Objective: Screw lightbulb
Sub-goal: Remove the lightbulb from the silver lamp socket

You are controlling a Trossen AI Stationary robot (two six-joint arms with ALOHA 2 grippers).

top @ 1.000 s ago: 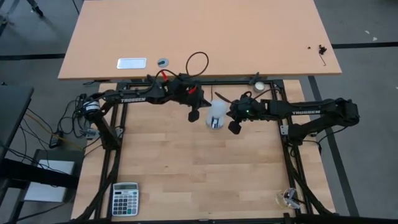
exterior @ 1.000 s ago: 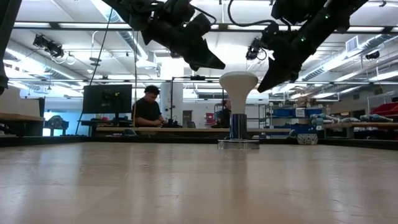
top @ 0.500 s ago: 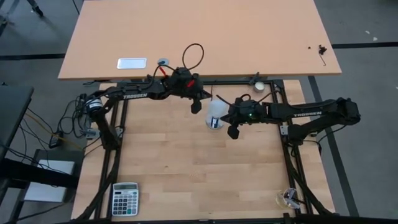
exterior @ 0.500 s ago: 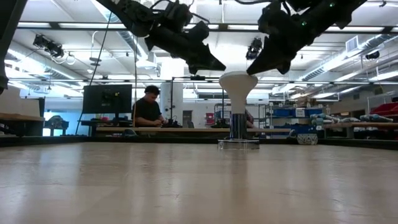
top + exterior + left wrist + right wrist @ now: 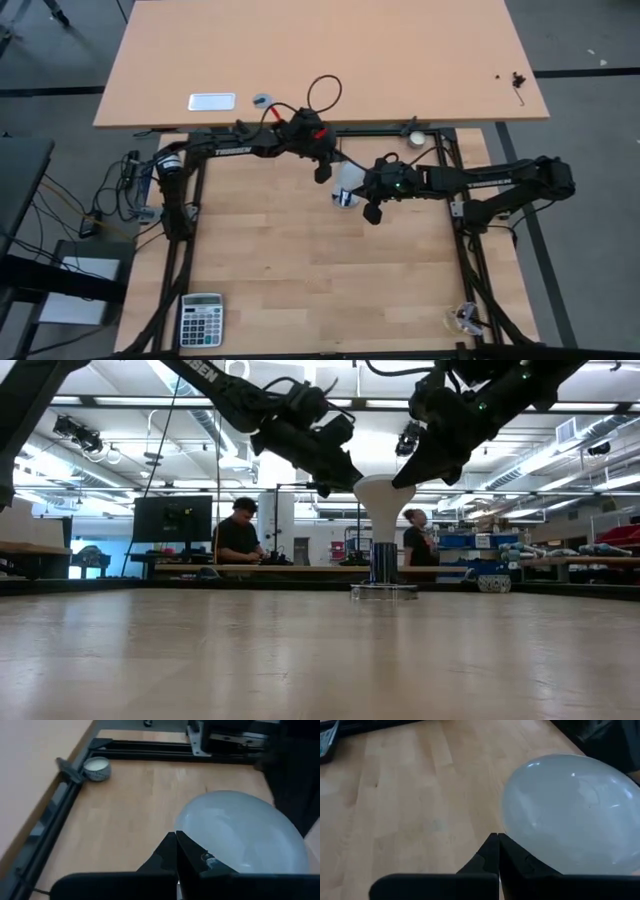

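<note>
The white frosted lightbulb (image 5: 383,495) stands upright with its narrow base down in the silver socket (image 5: 383,565), in the far middle of the table (image 5: 345,185). My left gripper (image 5: 322,170) is shut, just left of and above the bulb's dome (image 5: 245,835). My right gripper (image 5: 373,205) is shut, just right of the dome (image 5: 575,815). In the low view both sets of fingers slant down at the dome's top from either side. My left gripper's shut fingertips (image 5: 352,472) slant down at the dome's upper edge (image 5: 360,484) from the table's left; I cannot tell whether they touch it. My right gripper's shut fingertips (image 5: 402,477) slant down at the dome's opposite upper edge (image 5: 408,485); I cannot tell whether they touch it.
A small whitish round disc (image 5: 415,138) lies by the black frame rail at the far edge. A calculator (image 5: 201,318) lies at the near left corner. A small clear object (image 5: 465,318) sits at the near right. People show in the room behind.
Both grippers have closed in on the bulb's dome: my left gripper has gone toward the table's right and a little far, my right gripper toward the table's left. The bulb has stayed upright in the socket.
</note>
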